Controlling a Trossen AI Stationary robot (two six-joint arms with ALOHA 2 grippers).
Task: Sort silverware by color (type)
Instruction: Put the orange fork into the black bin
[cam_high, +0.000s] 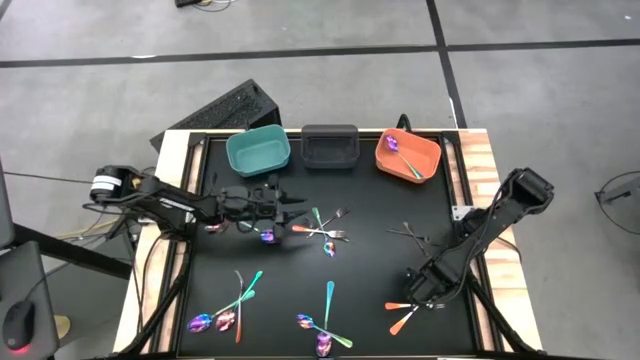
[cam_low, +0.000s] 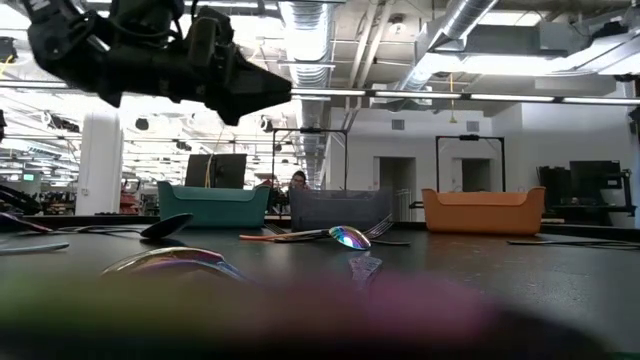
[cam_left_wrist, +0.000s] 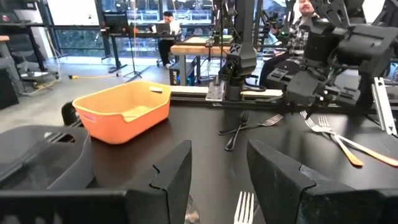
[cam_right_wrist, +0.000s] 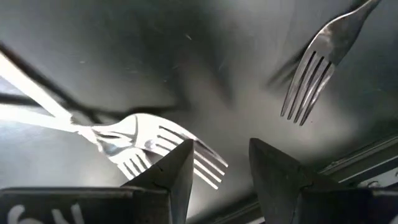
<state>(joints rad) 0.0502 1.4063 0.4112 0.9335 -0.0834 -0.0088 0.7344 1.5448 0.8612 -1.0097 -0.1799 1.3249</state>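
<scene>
Forks and spoons lie in loose groups on the black table: a mixed pile (cam_high: 325, 230) at the middle, two dark forks (cam_high: 410, 235), iridescent pieces (cam_high: 235, 305) near the front and two orange-handled forks (cam_high: 403, 310) at the front right. My left gripper (cam_high: 297, 205) is open and level, just left of the middle pile, with nothing between its fingers (cam_left_wrist: 177, 168). My right gripper (cam_high: 418, 290) points down, open, over the orange-handled forks. The tines of one fork (cam_right_wrist: 155, 146) lie just under its fingers.
Three bins stand in a row at the far edge: teal (cam_high: 258, 150), dark grey (cam_high: 330, 145) and orange (cam_high: 408, 155), the orange one holding one spoon. More iridescent pieces (cam_high: 325, 325) lie at the front middle. A black box stands beyond the table.
</scene>
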